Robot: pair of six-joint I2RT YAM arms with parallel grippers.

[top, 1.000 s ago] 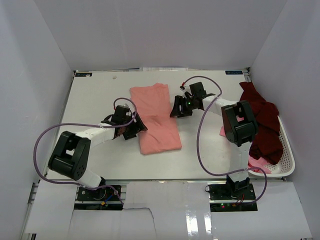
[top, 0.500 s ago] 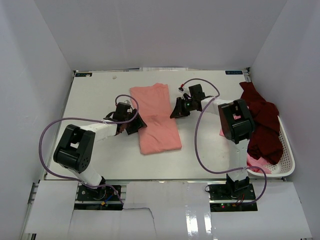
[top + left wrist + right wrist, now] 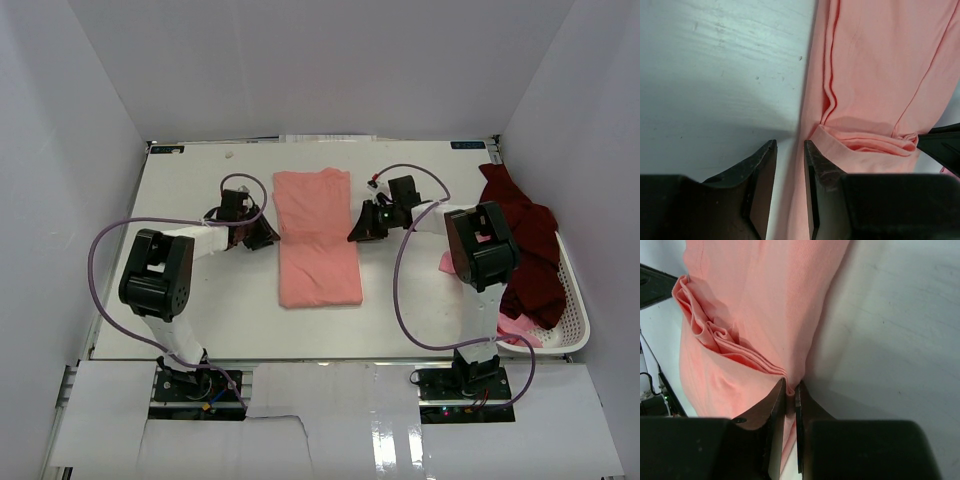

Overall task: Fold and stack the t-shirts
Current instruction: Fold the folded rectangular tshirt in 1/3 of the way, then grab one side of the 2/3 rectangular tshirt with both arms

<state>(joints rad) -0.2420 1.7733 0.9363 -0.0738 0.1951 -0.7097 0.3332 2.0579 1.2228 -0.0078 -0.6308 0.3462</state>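
one salmon-pink t-shirt now lies straighter, right jaws pinching it.

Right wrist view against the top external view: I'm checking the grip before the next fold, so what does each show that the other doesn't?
Only the right wrist view shows the right gripper pinched shut on the edge of the salmon-pink cloth t-shirt, next to bunched pleats. Only the top external view shows that shirt's whole long folded outline, the left gripper beside its left edge, and the dark maroon cloth t-shirt heaped on the white slotted plastic basket. Both show the pink shirt lying on the white table.
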